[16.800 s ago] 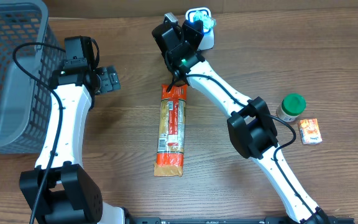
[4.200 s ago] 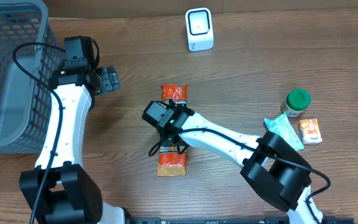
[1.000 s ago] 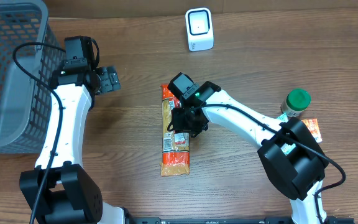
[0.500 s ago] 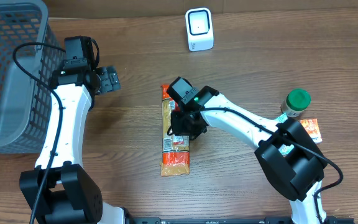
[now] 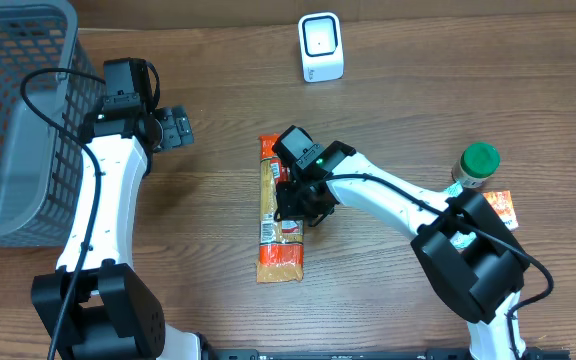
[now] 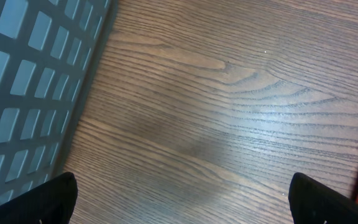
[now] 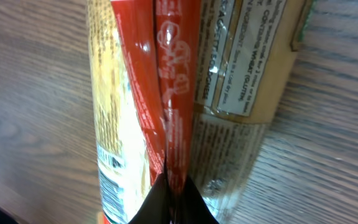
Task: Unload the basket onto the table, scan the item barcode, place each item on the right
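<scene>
L end effector (image 5: pixel 173 128): jaws wide apart, empty, over brown wood tabletop (image 5: pixel 208 80) by grey mesh basket (image 5: pixel 8 120).
R end effector (image 5: pixel 303 205): clamped shut on raised seam of long orange-red snack packet (image 5: pixel 280 258), mid-tabletop.
Hidden: packet's middle under R end effector; R fingertips (image 7: pixel 151 213) cut off in wrist view.

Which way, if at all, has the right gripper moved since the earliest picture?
Yes. The right gripper has moved away from the white scanner, down the overhead view, and is now shut on the orange packet.
</scene>
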Action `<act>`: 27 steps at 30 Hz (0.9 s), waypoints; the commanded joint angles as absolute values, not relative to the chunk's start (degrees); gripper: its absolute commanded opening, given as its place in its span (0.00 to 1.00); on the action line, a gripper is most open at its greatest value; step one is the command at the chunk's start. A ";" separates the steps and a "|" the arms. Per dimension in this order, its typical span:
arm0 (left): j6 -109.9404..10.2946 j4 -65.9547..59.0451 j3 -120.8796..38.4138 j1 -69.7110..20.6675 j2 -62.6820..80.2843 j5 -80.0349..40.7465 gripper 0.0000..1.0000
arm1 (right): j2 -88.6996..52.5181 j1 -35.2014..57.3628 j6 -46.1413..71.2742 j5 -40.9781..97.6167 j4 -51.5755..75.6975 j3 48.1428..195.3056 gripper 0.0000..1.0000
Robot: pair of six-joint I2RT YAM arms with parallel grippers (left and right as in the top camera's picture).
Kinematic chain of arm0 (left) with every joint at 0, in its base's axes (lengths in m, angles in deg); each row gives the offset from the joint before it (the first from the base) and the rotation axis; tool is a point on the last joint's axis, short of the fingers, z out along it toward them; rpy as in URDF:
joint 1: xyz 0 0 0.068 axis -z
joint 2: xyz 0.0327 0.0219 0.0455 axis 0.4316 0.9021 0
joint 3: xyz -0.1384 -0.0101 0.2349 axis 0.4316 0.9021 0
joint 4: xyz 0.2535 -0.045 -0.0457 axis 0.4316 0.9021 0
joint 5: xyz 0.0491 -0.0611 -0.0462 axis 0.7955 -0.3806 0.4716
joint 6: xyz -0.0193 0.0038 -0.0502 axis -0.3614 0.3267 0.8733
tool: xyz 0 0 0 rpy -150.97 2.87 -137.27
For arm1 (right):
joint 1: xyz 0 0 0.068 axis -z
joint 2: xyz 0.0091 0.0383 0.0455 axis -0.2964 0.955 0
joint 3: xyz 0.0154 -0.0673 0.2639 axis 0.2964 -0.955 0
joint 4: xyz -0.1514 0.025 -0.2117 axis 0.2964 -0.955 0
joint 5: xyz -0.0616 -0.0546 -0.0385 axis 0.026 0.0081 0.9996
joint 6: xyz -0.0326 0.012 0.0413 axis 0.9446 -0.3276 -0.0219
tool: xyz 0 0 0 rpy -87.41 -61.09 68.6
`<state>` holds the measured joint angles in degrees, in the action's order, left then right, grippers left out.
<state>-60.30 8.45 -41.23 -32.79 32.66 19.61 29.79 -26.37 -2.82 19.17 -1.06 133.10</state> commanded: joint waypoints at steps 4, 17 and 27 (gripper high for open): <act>-60.13 8.42 -42.13 -32.69 32.72 19.98 1.00 | 19.32 -23.16 13.64 19.85 -2.03 132.14 0.04; -60.15 8.42 -42.13 -32.69 32.72 19.98 1.00 | 13.57 -17.83 27.84 15.98 -9.52 132.23 0.04; -60.15 8.42 -42.13 -32.69 32.72 19.98 1.00 | 5.24 -17.13 48.37 15.24 -12.65 132.23 0.04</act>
